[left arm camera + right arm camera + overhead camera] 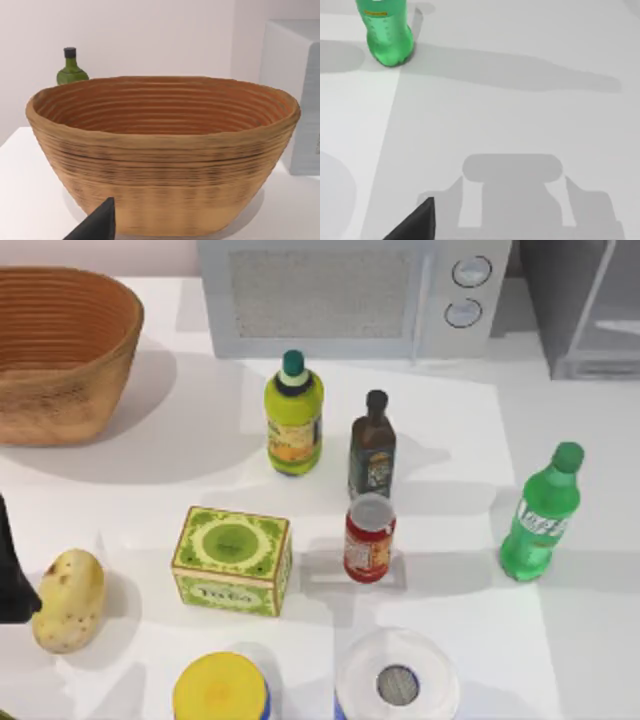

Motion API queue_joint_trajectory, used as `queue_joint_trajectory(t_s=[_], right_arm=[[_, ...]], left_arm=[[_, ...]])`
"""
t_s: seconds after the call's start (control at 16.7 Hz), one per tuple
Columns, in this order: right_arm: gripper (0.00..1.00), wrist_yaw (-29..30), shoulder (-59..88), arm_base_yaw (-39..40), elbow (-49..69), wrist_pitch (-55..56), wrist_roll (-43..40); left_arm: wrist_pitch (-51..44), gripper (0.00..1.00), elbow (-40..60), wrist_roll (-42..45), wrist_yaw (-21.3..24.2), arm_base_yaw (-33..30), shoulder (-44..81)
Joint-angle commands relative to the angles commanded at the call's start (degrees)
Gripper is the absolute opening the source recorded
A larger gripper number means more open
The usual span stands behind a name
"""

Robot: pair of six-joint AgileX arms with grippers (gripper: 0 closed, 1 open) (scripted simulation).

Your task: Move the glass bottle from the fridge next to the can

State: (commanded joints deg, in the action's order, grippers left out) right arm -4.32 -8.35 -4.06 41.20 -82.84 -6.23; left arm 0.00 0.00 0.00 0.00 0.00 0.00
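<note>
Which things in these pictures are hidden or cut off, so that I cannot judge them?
- Fridge: top view's edge cuts it; its inside cannot be seen.
- Left gripper: only a dark finger tip in the left wrist view; open or shut unknown.
- Right gripper: same in the right wrist view.
- Soda bottle: right wrist view cuts off its top.

A white table (150,480) fills the scene, its smooth top catching soft light from above and behind, so that everything standing on it throws a pale grey shadow forward and sideways. Behind the table's far edge rises a plain, pale pinkish-white wall (150,40), bare and evenly lit. A white microwave (350,295) with two round knobs stands at the table's back edge, against that wall. Near the table's right part, broad soft-edged shadows lie across the white surface, one long and tapering, one blocky.
</note>
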Motion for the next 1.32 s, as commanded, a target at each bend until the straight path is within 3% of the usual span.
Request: queue_joint_trajectory(t_s=[0.3,0.78,0.96,1.14,1.32], right_arm=[[1.0,-12.7,19.2,-19.5,8.5,1.1,-20.3],[1.0,-34.5,70.7,-63.3,23.4,0.7,-74.6],[1.0,-40.7,88.5,-79.2,28.3,-0.4,-91.3],[1.0,-45.6,101.7,-90.9,32.0,-1.4,-103.0],[1.0,-48.7,109.8,-97.6,34.5,-2.3,-109.6]], left_arm=[[0.0,1.0,0.0,0.0,0.0,0.0,0.0],[0.0,1.0,0.0,0.0,0.0,0.0,0.0],[0.0,1.0,0.0,0.0,0.0,0.0,0.0],[0.0,1.0,0.0,0.0,0.0,0.0,0.0],[0.0,1.0,0.0,0.0,0.0,0.0,0.0]])
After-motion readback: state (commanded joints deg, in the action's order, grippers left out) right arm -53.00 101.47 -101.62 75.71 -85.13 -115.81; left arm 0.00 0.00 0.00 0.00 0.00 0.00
